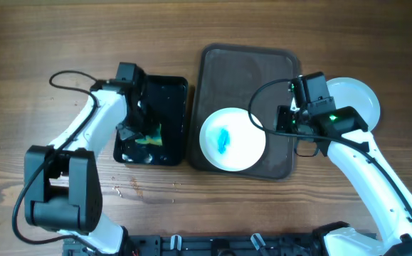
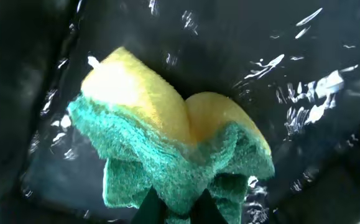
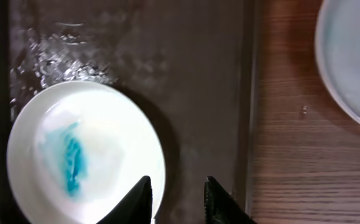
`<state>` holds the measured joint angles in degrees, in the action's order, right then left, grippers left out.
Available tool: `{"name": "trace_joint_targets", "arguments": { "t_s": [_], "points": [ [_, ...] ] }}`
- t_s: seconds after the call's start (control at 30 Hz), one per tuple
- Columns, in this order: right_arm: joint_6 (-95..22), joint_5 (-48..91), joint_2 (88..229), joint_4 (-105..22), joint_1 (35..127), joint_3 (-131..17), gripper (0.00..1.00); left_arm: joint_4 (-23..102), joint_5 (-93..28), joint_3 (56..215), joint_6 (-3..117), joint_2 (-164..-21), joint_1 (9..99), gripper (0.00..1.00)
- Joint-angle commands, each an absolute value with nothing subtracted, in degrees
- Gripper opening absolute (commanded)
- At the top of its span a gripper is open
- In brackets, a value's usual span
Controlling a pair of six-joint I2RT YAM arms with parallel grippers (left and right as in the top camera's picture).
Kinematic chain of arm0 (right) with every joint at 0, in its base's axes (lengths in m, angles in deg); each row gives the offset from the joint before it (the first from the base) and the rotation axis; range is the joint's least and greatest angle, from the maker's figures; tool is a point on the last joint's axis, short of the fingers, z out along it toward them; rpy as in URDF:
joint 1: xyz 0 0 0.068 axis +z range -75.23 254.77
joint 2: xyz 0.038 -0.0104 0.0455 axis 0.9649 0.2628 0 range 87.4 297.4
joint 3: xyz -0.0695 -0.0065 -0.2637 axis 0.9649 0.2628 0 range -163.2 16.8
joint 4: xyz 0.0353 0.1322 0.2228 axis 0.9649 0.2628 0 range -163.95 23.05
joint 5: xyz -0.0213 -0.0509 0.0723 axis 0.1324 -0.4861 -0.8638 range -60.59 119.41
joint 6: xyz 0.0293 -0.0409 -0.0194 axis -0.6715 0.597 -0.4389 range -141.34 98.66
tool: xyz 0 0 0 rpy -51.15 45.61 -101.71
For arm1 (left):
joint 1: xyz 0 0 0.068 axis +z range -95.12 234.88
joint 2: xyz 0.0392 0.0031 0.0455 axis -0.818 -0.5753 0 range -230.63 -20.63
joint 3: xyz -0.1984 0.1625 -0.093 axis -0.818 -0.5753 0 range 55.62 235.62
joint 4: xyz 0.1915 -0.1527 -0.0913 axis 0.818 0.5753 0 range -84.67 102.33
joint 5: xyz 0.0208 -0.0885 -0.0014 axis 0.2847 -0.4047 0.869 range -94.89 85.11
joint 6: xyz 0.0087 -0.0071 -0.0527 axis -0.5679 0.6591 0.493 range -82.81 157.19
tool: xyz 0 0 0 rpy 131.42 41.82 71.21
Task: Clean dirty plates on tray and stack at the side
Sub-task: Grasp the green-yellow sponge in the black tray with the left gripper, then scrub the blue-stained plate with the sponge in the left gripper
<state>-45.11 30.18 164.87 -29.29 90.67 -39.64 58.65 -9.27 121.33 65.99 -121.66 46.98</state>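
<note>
We see the overhead view bright, even and sharp, with only faint shadows on the table (image 1: 376,43). Up close, white glare specks dot the glossy black tray (image 2: 316,87) and the sponge (image 2: 167,149) looks slightly blurred. The plate (image 3: 105,143) casts a soft shadow rightward onto the brown tray (image 3: 198,74)

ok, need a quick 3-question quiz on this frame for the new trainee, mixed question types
1. True or false: the plate on the brown tray has a blue smear at its centre.
2. What does the left gripper hold? A) the sponge B) a plate C) nothing
3. Over the tray, is the right gripper open or shut?
Key: 1 true; 2 A; 3 open.
</note>
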Motion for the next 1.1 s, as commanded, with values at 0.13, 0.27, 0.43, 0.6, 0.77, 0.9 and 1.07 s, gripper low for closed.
{"name": "trace_joint_targets", "arguments": {
  "t_s": [0.13, 0.27, 0.43, 0.6, 0.77, 0.9, 1.07],
  "points": [
    [-30.71, 15.71, 174.99, -31.39, 90.05, -38.40, 0.56, 71.03, -9.91, 135.30, 62.64, -117.03, 46.61, 0.04],
    [-30.99, 15.23, 183.74, -33.62, 90.01, -38.40, 0.50, 73.67, -9.93, 138.07, 62.44, -114.91, 46.06, 0.04],
    [-32.02, 11.82, 189.16, -38.03, 89.64, -38.40, 0.30, 75.48, -10.11, 138.09, 62.47, -113.66, 45.01, 0.04],
    [-36.08, 13.55, 190.12, -39.45, 89.64, -38.22, 0.04, 73.28, -10.83, 138.07, 62.60, -113.70, 40.55, 0.04],
    [-38.29, 16.55, 190.12, -38.73, 89.62, -38.22, 0.04, 62.85, -14.21, 136.87, 71.49, -117.40, 31.13, 0.04],
    [-38.27, 16.55, 190.12, -38.47, 89.64, -38.22, 0.04, 53.98, -20.23, 136.15, 75.45, -126.71, 23.88, 0.04],
    [-38.27, 16.52, 190.12, -38.49, 89.64, -38.22, 0.04, 46.61, -24.99, 136.15, 75.62, -138.53, 19.22, 0.04]
  ]
}}
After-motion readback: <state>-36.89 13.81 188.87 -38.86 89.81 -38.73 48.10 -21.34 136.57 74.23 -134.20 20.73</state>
